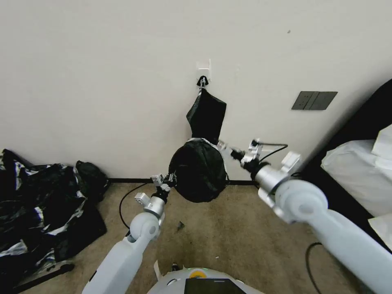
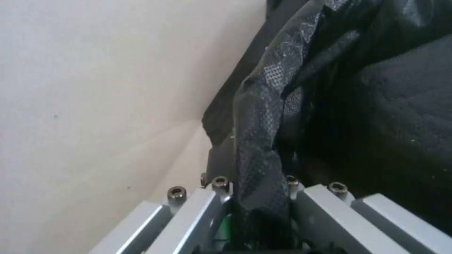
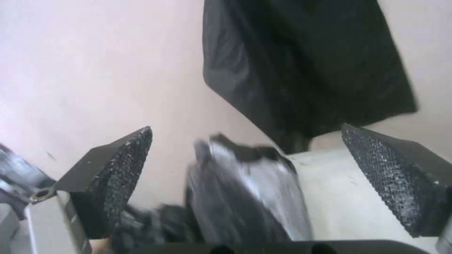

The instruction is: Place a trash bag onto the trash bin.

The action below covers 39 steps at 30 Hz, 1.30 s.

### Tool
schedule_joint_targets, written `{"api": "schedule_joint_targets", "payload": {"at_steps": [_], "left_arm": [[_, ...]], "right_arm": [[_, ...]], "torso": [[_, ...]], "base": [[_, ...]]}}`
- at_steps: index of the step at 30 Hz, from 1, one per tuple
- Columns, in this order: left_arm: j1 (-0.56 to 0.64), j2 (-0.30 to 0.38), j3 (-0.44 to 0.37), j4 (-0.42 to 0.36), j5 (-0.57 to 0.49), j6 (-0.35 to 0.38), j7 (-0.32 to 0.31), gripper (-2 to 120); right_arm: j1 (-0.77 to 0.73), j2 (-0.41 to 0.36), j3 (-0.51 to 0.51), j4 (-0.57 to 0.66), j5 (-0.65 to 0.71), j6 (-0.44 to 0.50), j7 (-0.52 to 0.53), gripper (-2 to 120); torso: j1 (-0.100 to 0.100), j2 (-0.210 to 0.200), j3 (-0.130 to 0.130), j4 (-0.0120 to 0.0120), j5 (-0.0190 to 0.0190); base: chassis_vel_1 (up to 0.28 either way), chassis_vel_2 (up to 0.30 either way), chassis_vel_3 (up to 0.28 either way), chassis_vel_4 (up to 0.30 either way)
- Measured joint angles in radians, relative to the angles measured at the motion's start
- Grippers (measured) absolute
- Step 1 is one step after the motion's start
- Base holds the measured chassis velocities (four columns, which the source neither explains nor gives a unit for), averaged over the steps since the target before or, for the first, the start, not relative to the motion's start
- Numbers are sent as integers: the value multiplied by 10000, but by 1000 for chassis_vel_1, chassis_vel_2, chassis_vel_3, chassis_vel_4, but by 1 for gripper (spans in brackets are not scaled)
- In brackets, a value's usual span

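The trash bin (image 1: 203,141) stands on the carpet against the wall. Only a sliver of its cream rim shows. The glossy black trash bag (image 1: 199,171) is spread over its mouth and sides. My left gripper (image 1: 173,178) is at the bin's left edge, shut on a fold of the bag film (image 2: 256,148). At the bin's right edge my right gripper (image 1: 223,146) is open. In the right wrist view its textured pads (image 3: 125,165) stand wide apart around a bunched bag edge (image 3: 245,197), beside the bin's cream wall (image 3: 339,187).
A flat bundle of black bags (image 1: 207,114) hangs from a wall hook (image 1: 203,73) right above the bin. A big heap of black-and-silver plastic (image 1: 41,204) lies at the left. A bed with white pillows (image 1: 355,171) is at the right. A cable (image 1: 122,204) loops over the carpet.
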Motion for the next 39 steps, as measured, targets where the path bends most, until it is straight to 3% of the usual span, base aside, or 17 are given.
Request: {"api": "schedule_joint_targets", "payload": {"at_steps": [7,10,16,19,21,27,31,34,39], "left_arm": [[2,18,23,-206,1,-5,81,1],[-34,43,41,-265,-8,-3,92,1],[-80,106,28,-277,-49,8,215,1],[-107,139,17,-275,-70,16,224,1],[-158,167,15,-237,-82,34,227,1],[-212,205,30,-186,-82,60,238,1],[-223,225,41,-163,-79,70,262,1],[-237,247,40,-163,-79,74,267,1],[-271,304,40,-151,-77,77,328,1]], "right_arm": [[125,84,221,-319,1322,-140,115,95],[62,-90,291,-570,1754,-488,-102,84],[62,-441,464,-865,2511,-863,-604,75],[64,-534,472,-884,2559,-923,-710,72],[58,-563,472,-843,2571,-930,-788,63],[143,-525,337,-785,2568,-928,-888,53],[198,-507,241,-761,2568,-950,-905,39],[215,-511,196,-755,2569,-959,-930,37],[301,-496,120,-802,2567,-958,-945,19]], "torso": [[0,0,0,-2,0],[0,0,0,-3,0],[0,0,0,-3,-1],[0,0,0,-2,-1],[0,0,0,-2,-1],[0,0,0,-2,-1],[0,0,0,-1,-1],[0,0,0,-2,-1],[0,0,0,-2,-1]], "base": [[0,0,0,0],[0,0,0,0],[0,0,0,0],[0,0,0,0],[0,0,0,0],[0,0,0,0],[0,0,0,0],[0,0,0,0],[0,0,0,0]]}}
